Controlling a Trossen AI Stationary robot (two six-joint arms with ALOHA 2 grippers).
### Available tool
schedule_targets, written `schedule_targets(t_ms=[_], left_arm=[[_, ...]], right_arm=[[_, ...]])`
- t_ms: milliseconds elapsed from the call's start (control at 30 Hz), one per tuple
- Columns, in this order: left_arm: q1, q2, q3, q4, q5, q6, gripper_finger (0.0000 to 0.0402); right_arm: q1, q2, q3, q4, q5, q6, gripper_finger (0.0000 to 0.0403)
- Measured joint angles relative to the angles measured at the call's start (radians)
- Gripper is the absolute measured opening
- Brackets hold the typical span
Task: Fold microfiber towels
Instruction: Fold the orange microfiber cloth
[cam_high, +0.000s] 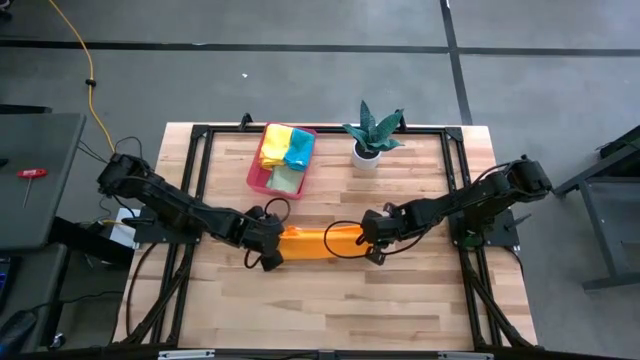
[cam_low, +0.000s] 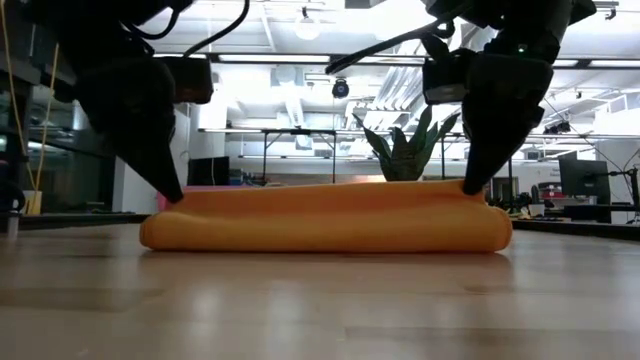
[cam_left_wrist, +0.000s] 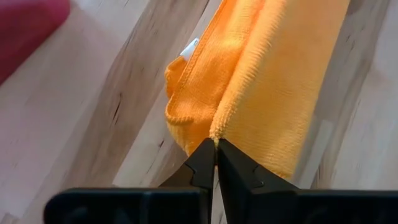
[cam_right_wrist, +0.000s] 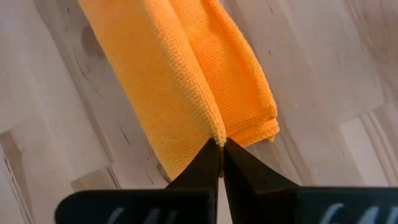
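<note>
Orange towel (cam_high: 318, 243) is lying mid-table as you are pinching its ends, left gripper (cam_high: 268, 256) and right gripper (cam_high: 370, 238) both clamped on an edge, apparently to carry the fold over.

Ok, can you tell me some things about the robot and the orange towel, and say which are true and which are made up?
1. Both grippers pinch the orange towel. True: the left gripper and the right gripper are each shut on an end of it.
2. The towel lies spread out flat. False: it is folded into a long narrow strip.
3. The pink tray holds other towels. True.
4. The potted plant stands inside the tray. False: it stands on the table beside it.
</note>
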Motion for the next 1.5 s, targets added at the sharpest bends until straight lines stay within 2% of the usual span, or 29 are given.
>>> schedule_targets(t_ms=[300,400,600,700,867,967,1100,1200,1267,1367,1500], left_arm=[[0.000,0.013,0.000,-0.001,-0.039,-0.011,0.0034],[0.004,0.013,0.000,-0.007,-0.056,-0.010,0.0049],[0.040,0.001,0.000,-0.048,-0.041,0.005,0.0094],[0.060,-0.025,0.000,-0.097,-0.031,0.042,0.0120],[0.087,-0.122,0.000,-0.175,-0.025,0.056,0.0155],[0.081,-0.198,-0.003,-0.173,-0.024,0.048,0.0166],[0.034,-0.305,-0.074,-0.004,-0.027,-0.006,0.0168],[-0.016,-0.366,-0.169,0.228,-0.027,-0.051,0.0168],[-0.047,-0.395,-0.236,0.375,-0.031,-0.077,0.0168],[-0.086,-0.398,-0.306,0.566,-0.051,-0.115,0.0168],[-0.112,-0.390,-0.343,0.677,-0.109,-0.164,0.0168]], right_arm=[[0.000,0.000,0.000,0.000,0.017,0.017,0.0008],[0.000,0.000,0.000,0.000,0.019,0.046,0.0042],[-0.002,0.000,0.001,-0.004,0.081,0.043,0.0148],[-0.022,-0.003,0.001,-0.023,0.086,0.031,0.0188],[-0.079,-0.064,0.001,-0.078,0.048,-0.019,0.0216],[-0.114,-0.114,0.000,-0.140,-0.033,-0.024,0.0218],[-0.138,-0.194,-0.119,-0.069,-0.199,0.048,0.0218],[-0.138,-0.263,-0.263,0.079,-0.286,0.211,0.0218],[-0.132,-0.295,-0.350,0.198,-0.330,0.375,0.0218],[-0.112,-0.310,-0.448,0.366,-0.344,0.598,0.0218],[-0.083,-0.290,-0.507,0.537,-0.262,0.709,0.0218]])
